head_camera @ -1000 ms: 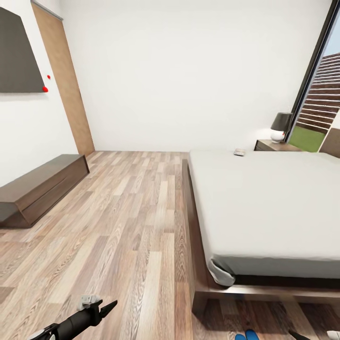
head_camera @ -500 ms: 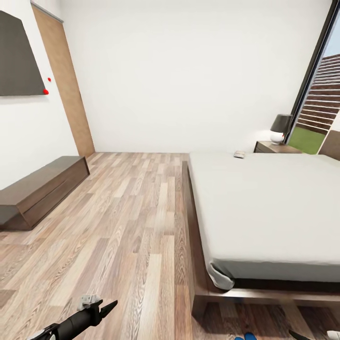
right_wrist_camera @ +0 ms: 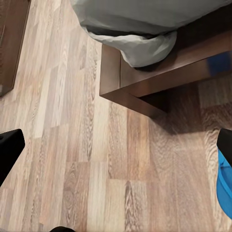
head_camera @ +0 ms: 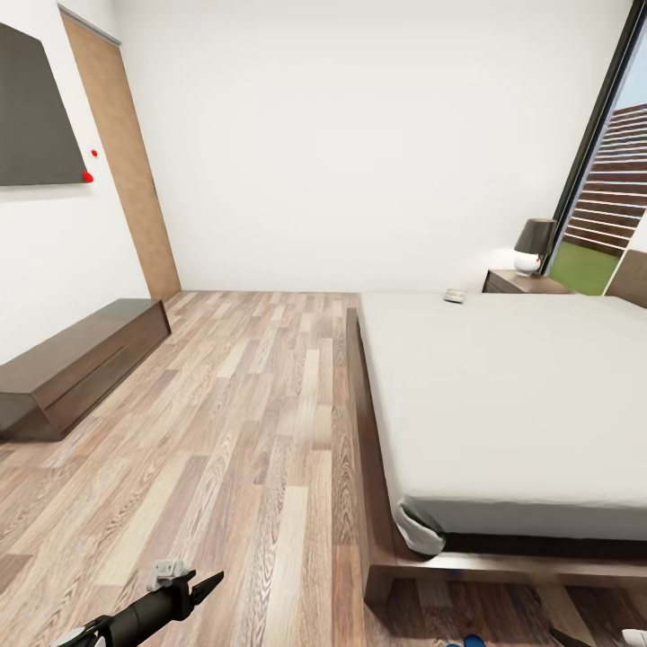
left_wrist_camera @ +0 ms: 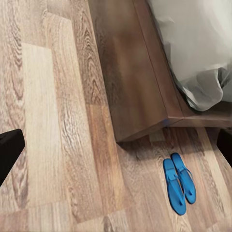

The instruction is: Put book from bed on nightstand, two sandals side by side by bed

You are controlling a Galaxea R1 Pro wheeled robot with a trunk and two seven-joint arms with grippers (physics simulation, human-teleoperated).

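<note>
The book (head_camera: 456, 295) lies small and flat on the far corner of the bed's pale-grey mattress (head_camera: 512, 395). A dark nightstand (head_camera: 523, 282) stands just beyond that corner. The two sandals (left_wrist_camera: 180, 182), bright blue, lie side by side on the wood floor near the bed's foot corner (left_wrist_camera: 145, 111). One blue sandal edge (right_wrist_camera: 224, 188) shows by the right fingertip. A sliver of blue sandal (head_camera: 470, 642) sits at the head view's bottom edge. My left gripper (head_camera: 208, 584) (left_wrist_camera: 116, 150) hovers open over the floor. My right gripper (right_wrist_camera: 116, 145) is open too, holding nothing.
A long low dark-wood cabinet (head_camera: 81, 359) runs along the left wall under a dark wall panel (head_camera: 36, 108), with a brown door (head_camera: 126, 162) beyond it. A lamp (head_camera: 535, 244) stands on the nightstand. A tall window (head_camera: 611, 180) is at the right. Open wood floor (head_camera: 261, 404) lies between cabinet and bed.
The whole head view has shifted slightly, so the camera moved; the blue sandals have slipped lower toward the bottom edge. Both arms keep their pose.
</note>
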